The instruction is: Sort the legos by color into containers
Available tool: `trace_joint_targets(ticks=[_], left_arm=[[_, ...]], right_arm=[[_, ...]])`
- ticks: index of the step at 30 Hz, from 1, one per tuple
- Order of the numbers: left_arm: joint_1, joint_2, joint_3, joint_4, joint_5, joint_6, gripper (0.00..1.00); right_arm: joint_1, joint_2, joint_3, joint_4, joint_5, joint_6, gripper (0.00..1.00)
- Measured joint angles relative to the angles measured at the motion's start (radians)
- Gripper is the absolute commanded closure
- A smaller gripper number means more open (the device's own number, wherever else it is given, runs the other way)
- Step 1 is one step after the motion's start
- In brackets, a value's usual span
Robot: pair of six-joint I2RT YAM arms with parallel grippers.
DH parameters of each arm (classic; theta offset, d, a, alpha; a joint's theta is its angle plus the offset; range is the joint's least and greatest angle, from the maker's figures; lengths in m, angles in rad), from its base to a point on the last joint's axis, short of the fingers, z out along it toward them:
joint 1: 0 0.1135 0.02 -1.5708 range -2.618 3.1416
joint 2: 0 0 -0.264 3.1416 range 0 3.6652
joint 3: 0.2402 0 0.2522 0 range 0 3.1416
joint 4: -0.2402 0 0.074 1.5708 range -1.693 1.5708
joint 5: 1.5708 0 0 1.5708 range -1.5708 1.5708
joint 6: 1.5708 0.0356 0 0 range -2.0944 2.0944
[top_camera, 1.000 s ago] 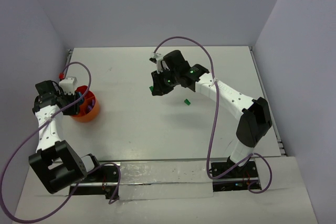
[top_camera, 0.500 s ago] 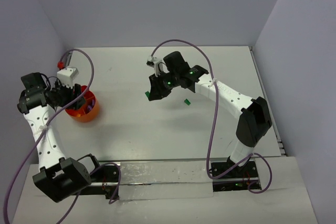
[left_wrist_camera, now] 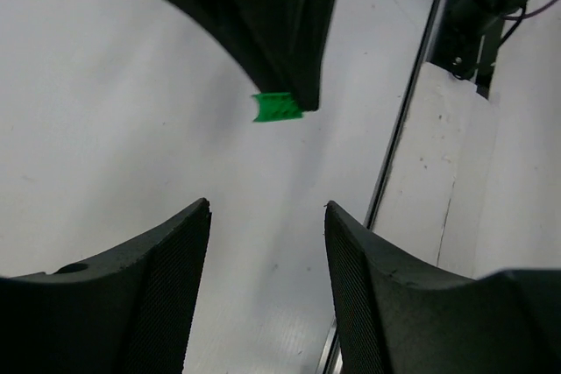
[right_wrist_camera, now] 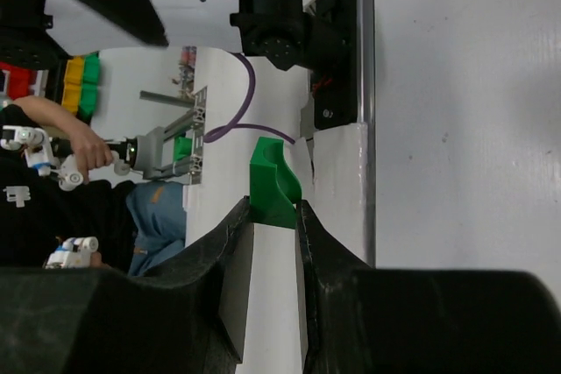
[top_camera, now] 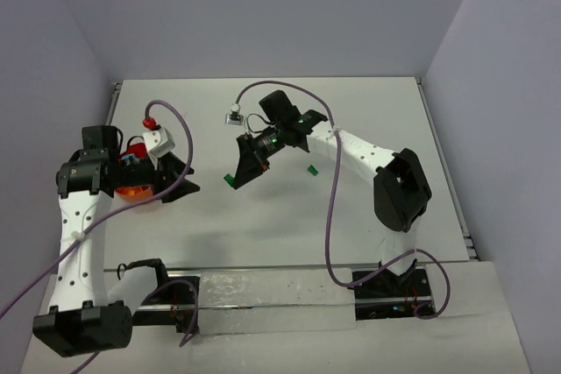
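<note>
Orange bowl (top_camera: 131, 192) near the counter's (top_camera: 263, 234) left edge lies half hidden under the left arm, the left pincer (top_camera: 180, 177) standing wide apart just beside it, while farther out the right pincer (top_camera: 235, 174) is clamped on a green lego (top_camera: 230, 181), with a second green lego (top_camera: 310, 170) lying on the counter beyond.
</note>
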Motion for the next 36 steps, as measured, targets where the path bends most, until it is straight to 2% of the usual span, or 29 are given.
trace_joint_targets(ticks=[5, 10, 18, 21, 24, 31, 36], left_arm=[[-0.1, -0.01, -0.002, 0.062, 0.042, -0.11, 0.36], [-0.11, 0.046, -0.025, 0.141, 0.079, -0.258, 0.36], [-0.174, -0.023, -0.079, 0.307, 0.102, -0.415, 0.34], [-0.21, -0.014, -0.079, 0.358, 0.084, -0.489, 0.37], [-0.223, 0.002, -0.093, 0.399, 0.054, -0.557, 0.41], [-0.225, -0.009, -0.166, 0.511, -0.049, -0.809, 0.4], [-0.225, -0.021, -0.177, 0.59, -0.145, -0.974, 0.4]], right_arm=[[0.0, 0.0, -0.003, 0.063, -0.006, 0.048, 1.0], [0.004, 0.0, -0.004, 0.097, -0.024, 0.086, 1.0], [0.027, -0.001, -0.004, 0.112, -0.055, 0.117, 1.0], [0.036, -0.002, -0.004, 0.115, -0.038, 0.119, 1.0], [0.044, -0.017, -0.004, 0.086, 0.046, 0.07, 1.0], [0.066, -0.136, -0.037, 0.074, 0.429, -0.024, 1.0], [0.086, -0.178, -0.043, 0.07, 0.646, -0.082, 1.0]])
